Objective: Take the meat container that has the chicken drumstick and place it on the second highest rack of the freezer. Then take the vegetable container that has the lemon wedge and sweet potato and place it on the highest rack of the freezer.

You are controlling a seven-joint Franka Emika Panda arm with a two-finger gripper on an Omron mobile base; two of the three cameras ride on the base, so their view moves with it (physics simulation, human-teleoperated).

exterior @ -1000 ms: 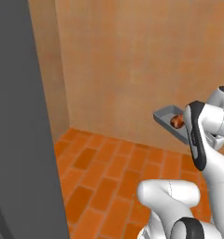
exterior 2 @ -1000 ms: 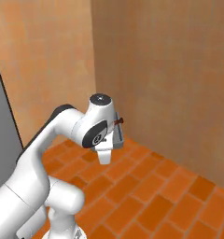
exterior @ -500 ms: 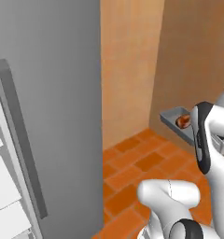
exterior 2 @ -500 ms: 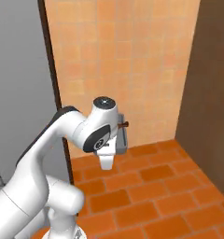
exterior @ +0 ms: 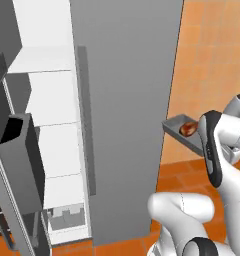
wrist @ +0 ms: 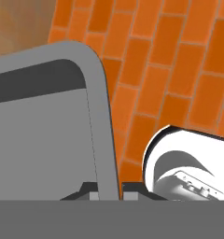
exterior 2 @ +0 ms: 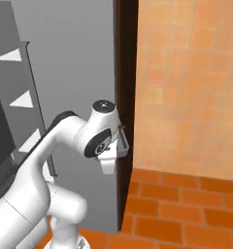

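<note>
The grey meat container (exterior: 178, 123) hangs in the air at the right of the left base view, with the brown chicken drumstick (exterior: 188, 128) lying in it. My white forearm covers its near end. In the hand view my gripper (wrist: 109, 191) is shut on the container's rim (wrist: 101, 116), one fingertip on each side of it. A corner of the container (exterior 2: 123, 145) peeks out beside my hand in the right base view. The freezer (exterior: 47, 95) stands open to the left, with white racks one above the other.
A tall grey panel (exterior: 127, 100) of the appliance stands between the container and the white racks. An open door with dark bins (exterior: 19, 150) juts out at the far left. Orange brick floor (exterior 2: 176, 209) and a tan tiled wall (exterior 2: 191, 82) lie to the right.
The whole picture has shifted: the base has turned from the tiled corner towards the open freezer. The container stays in my shut gripper, in the same place relative to the arm.
</note>
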